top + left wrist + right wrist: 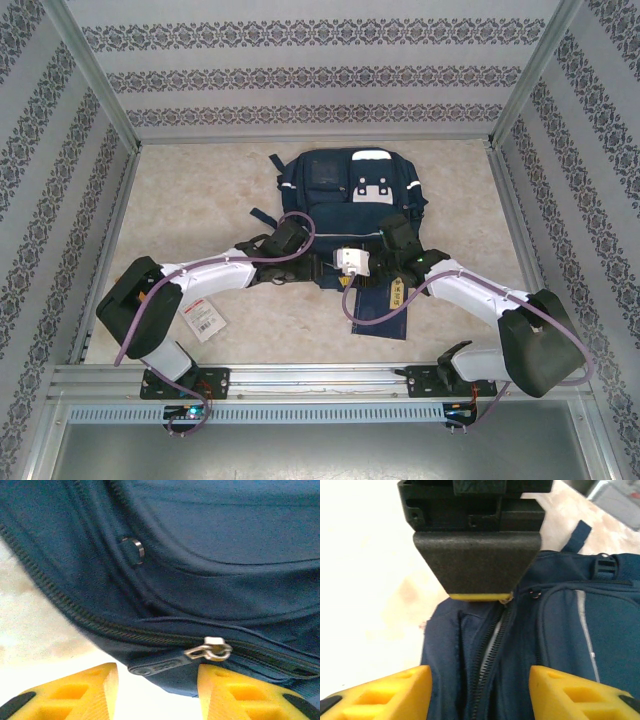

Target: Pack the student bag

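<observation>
The student bag (350, 185), a dark navy backpack with white patches, lies flat at the middle of the table. Both grippers are at its near edge. My left gripper (157, 680) is open, and the dark zipper pull tab (162, 666) with its metal slider (212, 649) lies loose between the yellow fingers. My right gripper (480, 680) is open too, straddling the partly open zipper (492, 640) along the bag's edge. In the right wrist view the left gripper's black body (477, 555) sits at the far end of that zipper. From above, the left gripper (298, 262) and the right gripper (390, 260) face each other.
The small white object (352, 262) between the two grippers is the right gripper's own camera housing. A flat navy book (380, 308) with a yellow label lies just in front of the bag. A red and white card (205, 322) rests near the left arm. Metal frame rails (100, 260) border the table.
</observation>
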Robot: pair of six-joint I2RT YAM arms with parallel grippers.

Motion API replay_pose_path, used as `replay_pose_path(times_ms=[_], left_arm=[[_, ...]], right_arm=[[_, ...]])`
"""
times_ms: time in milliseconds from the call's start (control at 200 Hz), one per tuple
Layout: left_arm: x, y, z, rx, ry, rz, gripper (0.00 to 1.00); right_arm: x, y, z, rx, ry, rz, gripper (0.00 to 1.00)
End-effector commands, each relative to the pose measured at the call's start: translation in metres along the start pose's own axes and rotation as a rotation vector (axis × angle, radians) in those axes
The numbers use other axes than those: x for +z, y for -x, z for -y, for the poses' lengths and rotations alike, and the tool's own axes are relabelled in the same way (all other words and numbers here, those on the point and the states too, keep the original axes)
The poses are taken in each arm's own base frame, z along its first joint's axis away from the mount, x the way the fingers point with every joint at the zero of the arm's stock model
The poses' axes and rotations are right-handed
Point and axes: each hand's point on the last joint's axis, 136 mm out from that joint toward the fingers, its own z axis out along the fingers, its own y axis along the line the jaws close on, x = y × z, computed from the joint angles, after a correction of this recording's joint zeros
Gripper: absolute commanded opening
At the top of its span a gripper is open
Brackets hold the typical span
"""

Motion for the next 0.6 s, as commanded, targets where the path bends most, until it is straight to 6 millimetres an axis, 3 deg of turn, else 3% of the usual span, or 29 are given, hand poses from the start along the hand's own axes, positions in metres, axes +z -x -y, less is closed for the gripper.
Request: replay_pose_path(times_ms=[0, 125, 395, 595], left_arm=[[0.001, 0.014, 0.013, 0.154, -0.078, 0.039, 0.47], [-0.008, 0.023, 0.007, 0.223, -0.108, 0.069, 0.47], [-0.026, 0.028, 0.016, 0.359, -0.425, 0.098, 0.45], [-0.035, 0.012, 0.03, 0.533, -0.597, 0.002, 0.51]], right_arm=[[-0.001, 0.01, -0.013, 0.01, 0.073, 0.041, 0.57], [-0.001, 0.008, -0.017, 0.005, 0.089, 0.029, 0.58], [-0.002, 0.004, -0.019, -0.007, 0.096, 0.008, 0.58], [-0.001, 0.002, -0.021, -0.004, 0.104, -0.002, 0.59]])
